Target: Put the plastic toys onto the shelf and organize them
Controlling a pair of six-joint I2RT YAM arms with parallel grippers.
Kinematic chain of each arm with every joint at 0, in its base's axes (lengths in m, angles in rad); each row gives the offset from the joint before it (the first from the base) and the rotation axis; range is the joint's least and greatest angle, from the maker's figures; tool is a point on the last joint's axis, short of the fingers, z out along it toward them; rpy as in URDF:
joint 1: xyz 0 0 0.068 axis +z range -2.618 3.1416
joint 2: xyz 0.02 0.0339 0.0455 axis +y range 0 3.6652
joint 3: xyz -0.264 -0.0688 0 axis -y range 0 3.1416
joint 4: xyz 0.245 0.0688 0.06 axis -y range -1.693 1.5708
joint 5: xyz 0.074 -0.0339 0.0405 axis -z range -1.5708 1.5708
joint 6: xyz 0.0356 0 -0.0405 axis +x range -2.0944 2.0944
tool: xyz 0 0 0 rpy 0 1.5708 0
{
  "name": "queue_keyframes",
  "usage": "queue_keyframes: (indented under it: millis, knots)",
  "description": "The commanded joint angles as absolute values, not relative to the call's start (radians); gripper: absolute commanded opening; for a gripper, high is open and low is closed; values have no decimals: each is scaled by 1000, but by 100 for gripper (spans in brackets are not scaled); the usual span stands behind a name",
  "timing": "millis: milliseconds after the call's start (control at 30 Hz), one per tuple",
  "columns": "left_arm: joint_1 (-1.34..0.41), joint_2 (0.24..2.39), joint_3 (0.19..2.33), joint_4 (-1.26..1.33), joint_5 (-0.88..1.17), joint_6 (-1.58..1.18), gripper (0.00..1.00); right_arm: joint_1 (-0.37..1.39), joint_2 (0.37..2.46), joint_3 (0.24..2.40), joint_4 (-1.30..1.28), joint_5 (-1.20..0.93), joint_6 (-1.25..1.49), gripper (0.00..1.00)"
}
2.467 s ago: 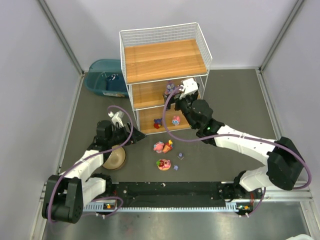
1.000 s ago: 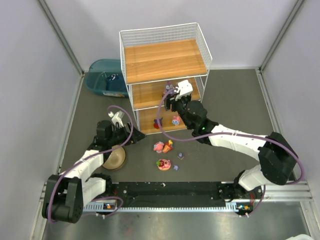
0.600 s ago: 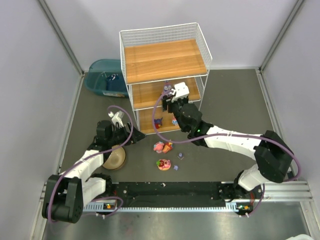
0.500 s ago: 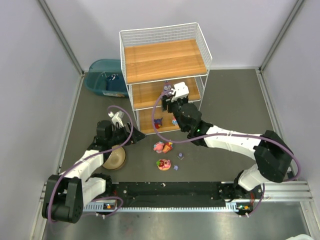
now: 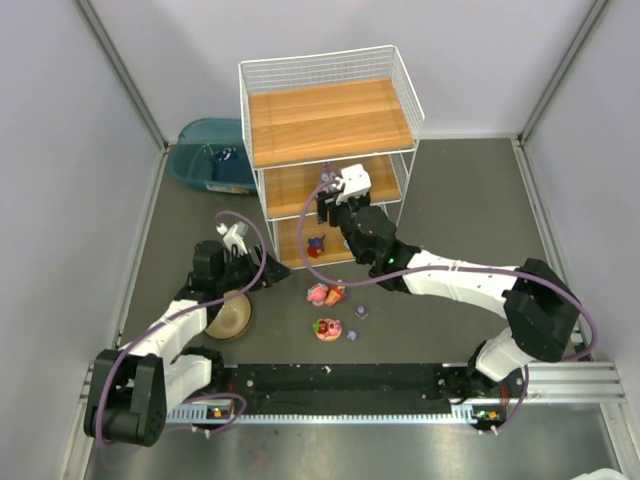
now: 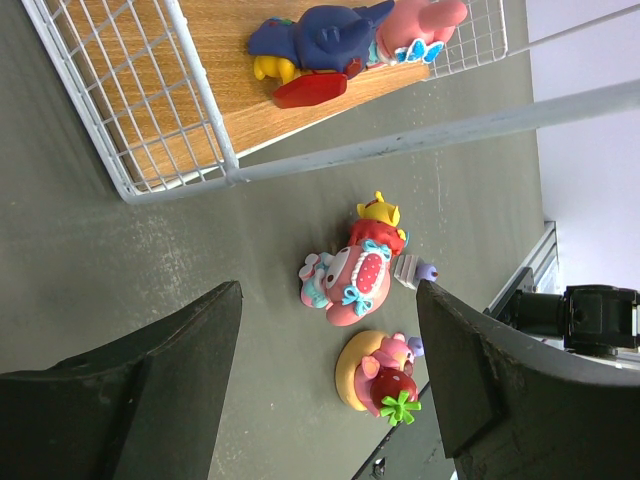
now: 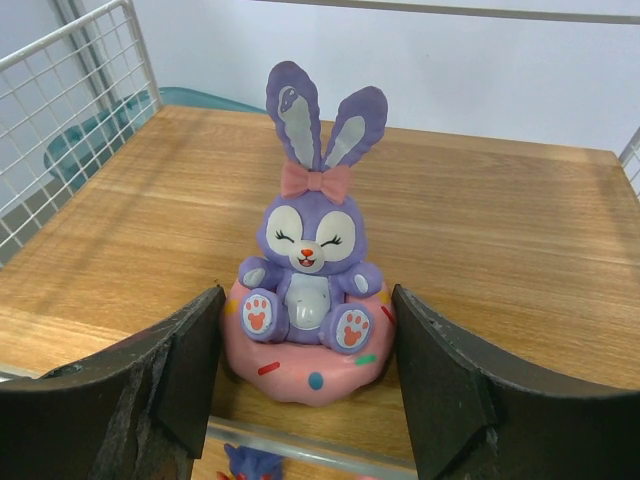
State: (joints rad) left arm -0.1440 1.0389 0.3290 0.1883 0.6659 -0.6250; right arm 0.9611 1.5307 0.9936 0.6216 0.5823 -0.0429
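**Entry: middle tier, bunny placement**

- **Right gripper** (image 7: 308, 295): I have swung it left along the shelf (image 5: 330, 120) over the last couple of seconds. Its jaws are clamped on the pink ring base of the purple bunny (image 7: 308, 255), one finger against each side.
- **Purple bunny:** it has travelled left with the hand. It now stands upright on the middle board (image 7: 520, 240), close to the near edge and left of the board's centre. From the wrist view the base looks to be resting on the wood, though I cannot be certain.
- **Left gripper** (image 6: 328, 300): unchanged, fingers spread wide and holding nothing, hovering by the near left corner of the bottom tier.
- **Bottom tier:** a blue figure (image 6: 320, 40) and a pink figure (image 6: 415, 25), lying together near the front edge.
- **Floor, not yet shelved:** a pink-and-white figure (image 6: 345, 285) with a yellow-topped one (image 6: 378, 212) touching it, a flower-topped disc (image 6: 375, 375) just beside them, and two small purple pieces (image 6: 415, 270). None has moved.

**Reading:** the bunny's spot is being tidied rather than newly filled. I judge a release comes next, and then the floor group remains.
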Motion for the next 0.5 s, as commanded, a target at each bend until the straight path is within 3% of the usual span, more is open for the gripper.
queue_keyframes:
  millis: [0,467]
  knots:
    - [-143,1037,342,238,689,-612,76,991,1555,1014,561,604,-6,63]
    - [-143,1037,342,238,689,-612,76,1006,1572,1020,554,635,23,71]
